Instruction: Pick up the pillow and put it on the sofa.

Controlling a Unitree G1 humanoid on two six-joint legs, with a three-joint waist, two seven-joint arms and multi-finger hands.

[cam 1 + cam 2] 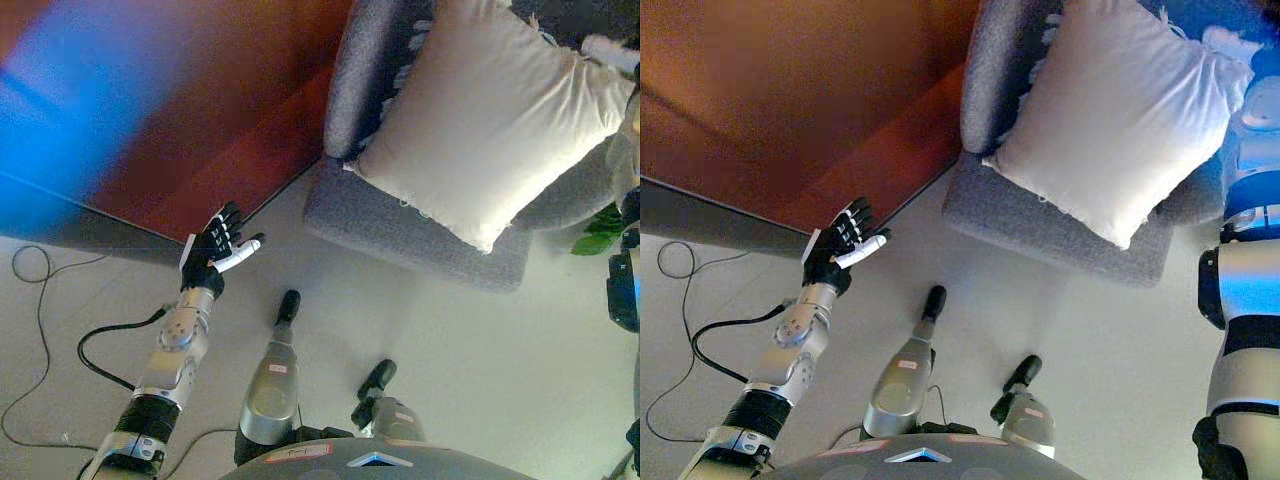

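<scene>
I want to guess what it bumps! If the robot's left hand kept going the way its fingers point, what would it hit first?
Probably the reddish-brown wall just past the left hand, not the sofa; depth is hard to judge.

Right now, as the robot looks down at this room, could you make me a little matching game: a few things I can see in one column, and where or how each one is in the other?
Things:
1. pillow
2. sofa
3. left hand
4. plant

Places or states:
A. green leaves showing at the sofa's right end
B. fingers spread, holding nothing, above the pale floor
C. grey, standing against the red-brown wall
D. cream white, lying on the seat

Pairs: 1-D, 2-C, 3-B, 4-A
</scene>
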